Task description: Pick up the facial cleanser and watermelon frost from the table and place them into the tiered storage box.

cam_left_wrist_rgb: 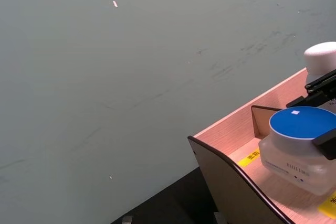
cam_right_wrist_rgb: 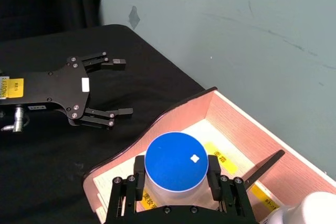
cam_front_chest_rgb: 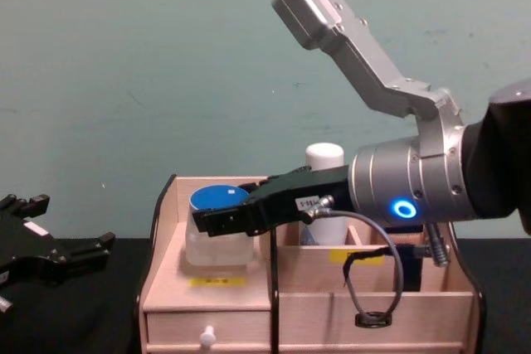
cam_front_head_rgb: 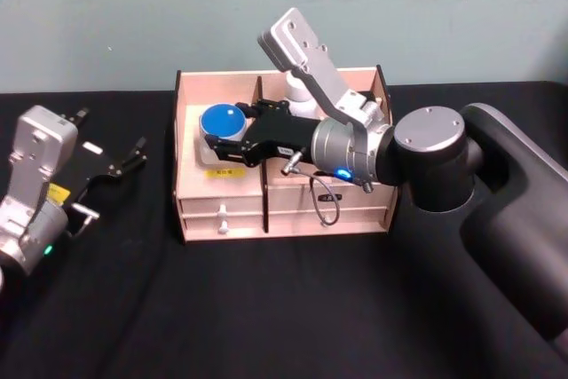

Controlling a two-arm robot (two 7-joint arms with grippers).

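Observation:
The watermelon frost (cam_front_head_rgb: 222, 122), a frosted jar with a blue lid (cam_right_wrist_rgb: 175, 161), is in the left compartment of the tiered storage box (cam_front_head_rgb: 202, 208). My right gripper (cam_front_head_rgb: 222, 125) reaches in from the right, its black fingers (cam_right_wrist_rgb: 139, 170) closed against the jar's two sides. The jar's base is just above the shelf (cam_front_chest_rgb: 217, 273). Behind the gripper, the facial cleanser (cam_front_chest_rgb: 323, 160), a white bottle, stands upright in the box's rear middle compartment (cam_front_head_rgb: 298, 91). My left gripper (cam_front_head_rgb: 111, 135) hangs open over the black table, left of the box, holding nothing.
The box (cam_front_chest_rgb: 166, 304) has two white-knobbed drawers in front and yellow labels on its shelves. A cable loop (cam_front_chest_rgb: 369, 288) hangs from my right wrist in front of the box. Black tablecloth (cam_front_head_rgb: 266, 308) spreads before the box; a teal wall stands behind.

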